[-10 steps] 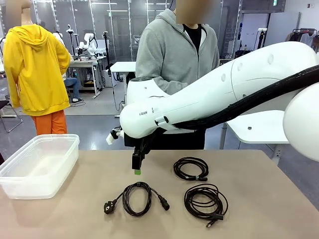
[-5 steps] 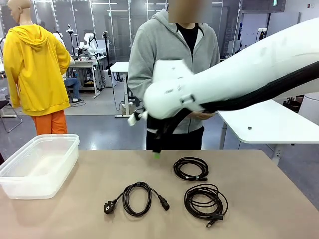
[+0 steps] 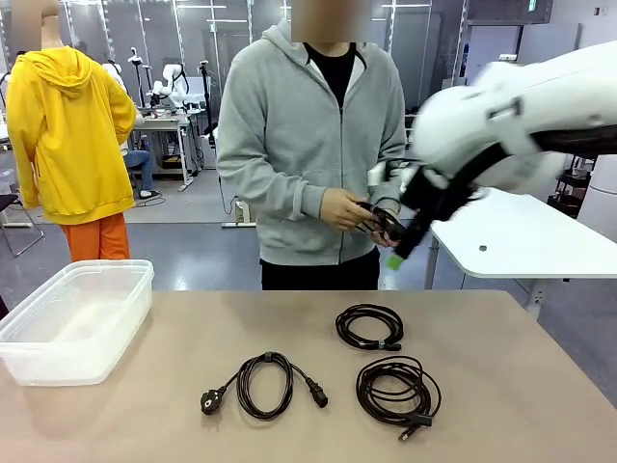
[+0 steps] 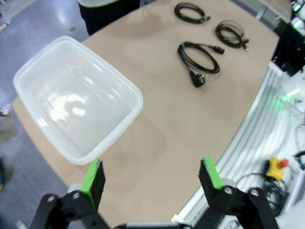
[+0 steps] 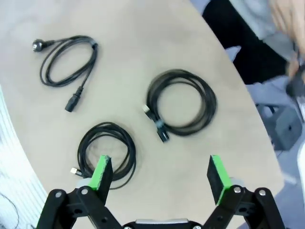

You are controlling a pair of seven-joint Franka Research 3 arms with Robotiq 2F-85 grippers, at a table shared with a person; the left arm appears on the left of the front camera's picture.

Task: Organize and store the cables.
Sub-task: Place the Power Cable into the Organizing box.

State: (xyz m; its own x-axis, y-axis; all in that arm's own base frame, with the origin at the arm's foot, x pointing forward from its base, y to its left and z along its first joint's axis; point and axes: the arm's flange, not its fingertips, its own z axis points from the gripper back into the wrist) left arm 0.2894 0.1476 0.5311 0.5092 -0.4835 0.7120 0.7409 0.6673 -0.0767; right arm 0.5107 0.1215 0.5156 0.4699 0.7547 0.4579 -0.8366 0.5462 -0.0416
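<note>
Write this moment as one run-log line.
left gripper open | right gripper open, aloft | three cables on table | bin empty

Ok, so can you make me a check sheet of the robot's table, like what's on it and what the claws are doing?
Surface: tan table, bare between the things.
Job's things: three coiled cables lie apart on it: plug cable, far cable, right cable. The person's hands hold a dark cord. Clear bin at the robot's left end, nothing in it.
Clutter: nothing seen.
Grippers: left gripper open, high over the table's near side, short of the bin; right gripper open, high over the cables, holding nothing.
Cables: black hose runs along the right arm.
Surroundings: person in grey hoodie at the far side; white table behind.
</note>
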